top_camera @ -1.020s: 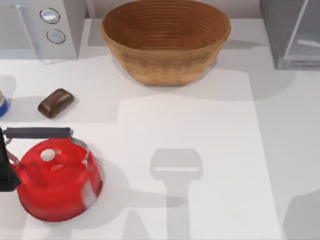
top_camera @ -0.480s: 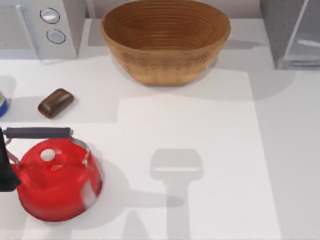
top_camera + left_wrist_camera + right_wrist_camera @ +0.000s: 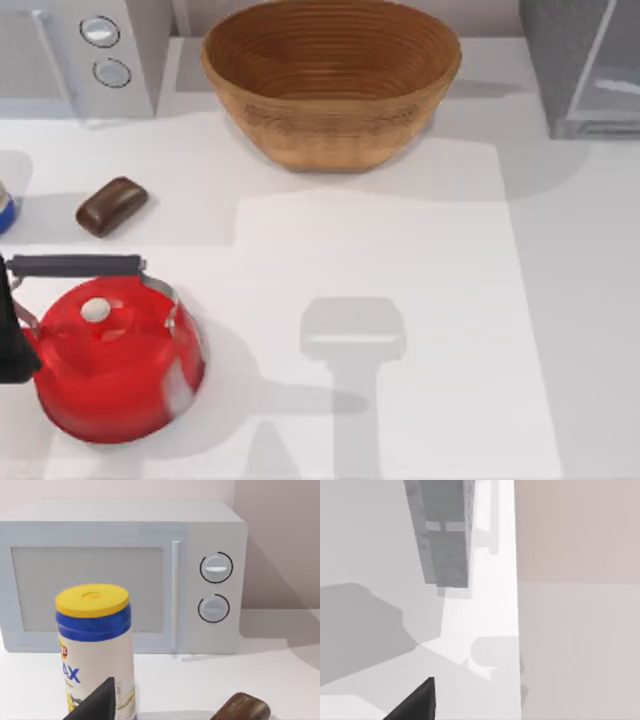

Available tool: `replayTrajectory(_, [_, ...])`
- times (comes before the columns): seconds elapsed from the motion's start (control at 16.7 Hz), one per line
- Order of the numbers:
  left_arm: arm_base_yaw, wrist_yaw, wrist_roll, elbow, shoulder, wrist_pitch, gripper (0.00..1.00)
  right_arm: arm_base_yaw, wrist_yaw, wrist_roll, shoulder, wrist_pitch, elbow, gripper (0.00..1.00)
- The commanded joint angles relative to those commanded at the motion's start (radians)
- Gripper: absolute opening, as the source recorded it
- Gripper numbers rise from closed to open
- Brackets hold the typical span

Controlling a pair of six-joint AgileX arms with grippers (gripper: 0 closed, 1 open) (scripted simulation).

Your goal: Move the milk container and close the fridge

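Left arm (image 3: 8,345) sits at the counter's (image 3: 400,250) left edge, beside the red kettle (image 3: 115,365). Left jaws face a yellow-lidded can (image 3: 95,640), with the microwave (image 3: 125,575) beyond. Right jaws look toward the fridge (image 3: 560,60) in the far right corner, presumably lining up for its door. Jaw opening, both sides: cannot tell.
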Motion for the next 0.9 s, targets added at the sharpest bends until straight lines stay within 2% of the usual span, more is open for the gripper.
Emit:
replayTrajectory(0.18, [0.0, 0.0, 0.0, 0.0, 0.0, 0.0, 1.0, 0.034, 0.008, 0.034, 0.009, 0.024, 0.0, 1.0])
replayTrajectory(0.36, [0.0, 0.0, 0.0, 0.0, 0.0, 0.0, 1.0, 0.149, 0.031, 0.162, 0.033, 0.119, 0.007, 1.0])
replayTrajectory(0.54, [0.0, 0.0, 0.0, 0.0, 0.0, 0.0, 1.0, 0.311, 0.063, 0.378, 0.058, 0.28, 0.017, 1.0])
replayTrajectory(0.9, [0.0, 0.0, 0.0, 0.0, 0.0, 0.0, 1.0, 0.637, 0.135, 0.914, 0.069, 0.714, 0.014, 1.0])
